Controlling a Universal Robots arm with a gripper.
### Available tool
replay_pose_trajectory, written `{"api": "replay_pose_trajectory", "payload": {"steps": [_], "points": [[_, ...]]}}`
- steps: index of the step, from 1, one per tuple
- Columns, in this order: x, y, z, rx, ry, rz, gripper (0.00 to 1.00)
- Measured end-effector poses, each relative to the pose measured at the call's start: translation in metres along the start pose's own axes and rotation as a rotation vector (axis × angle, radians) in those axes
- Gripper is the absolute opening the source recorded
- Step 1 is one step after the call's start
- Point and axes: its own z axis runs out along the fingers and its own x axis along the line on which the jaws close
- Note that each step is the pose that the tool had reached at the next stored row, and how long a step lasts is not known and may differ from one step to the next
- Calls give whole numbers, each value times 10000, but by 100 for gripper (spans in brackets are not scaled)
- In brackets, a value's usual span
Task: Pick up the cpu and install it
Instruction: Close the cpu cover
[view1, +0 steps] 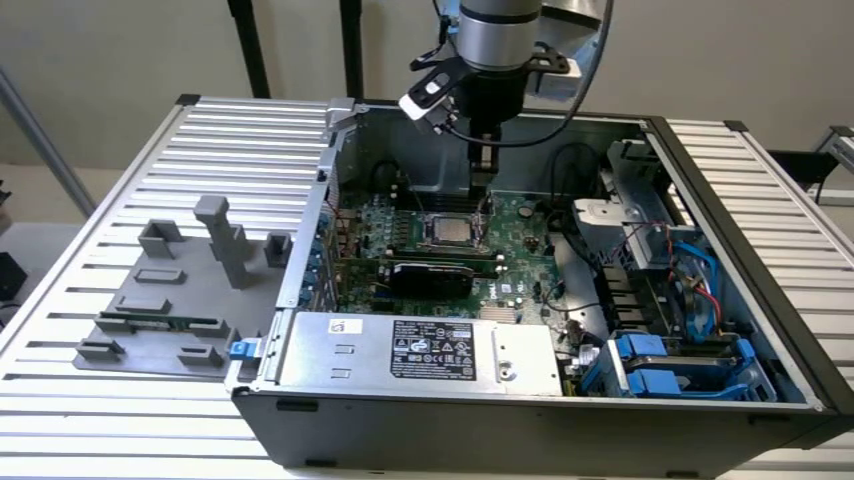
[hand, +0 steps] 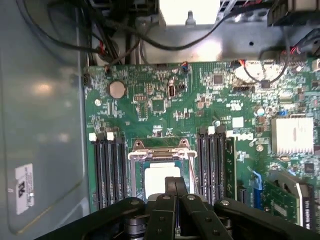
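Note:
The cpu (view1: 447, 233) is a silvery square chip lying flat in the socket frame (view1: 446, 215) on the green motherboard inside the open computer case. In the wrist view the cpu (hand: 157, 175) shows as a pale square inside the metal socket frame (hand: 160, 152). My gripper (view1: 481, 200) hangs straight down just above the socket's far right corner. Its black fingers (hand: 169, 187) are pressed together with nothing between them, and my gripper (hand: 173, 181) covers the near edge of the chip.
Black memory slots (hand: 110, 170) flank the socket. A silver power supply (view1: 420, 350) sits at the case front and blue drive caddies (view1: 667, 365) at the exterior view's right. A grey fixture (view1: 174, 300) with a green memory stick (view1: 167, 322) lies outside the case.

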Motion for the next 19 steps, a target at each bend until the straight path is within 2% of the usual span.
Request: {"api": "replay_pose_trajectory", "payload": {"steps": [3, 9, 12, 19], "points": [[-4, 139, -97, 43, -1, 0, 11], [11, 403, -82, 53, 21, 0, 11], [14, 432, -29, 52, 21, -5, 11], [16, 428, 98, 52, 20, -7, 11]]}}
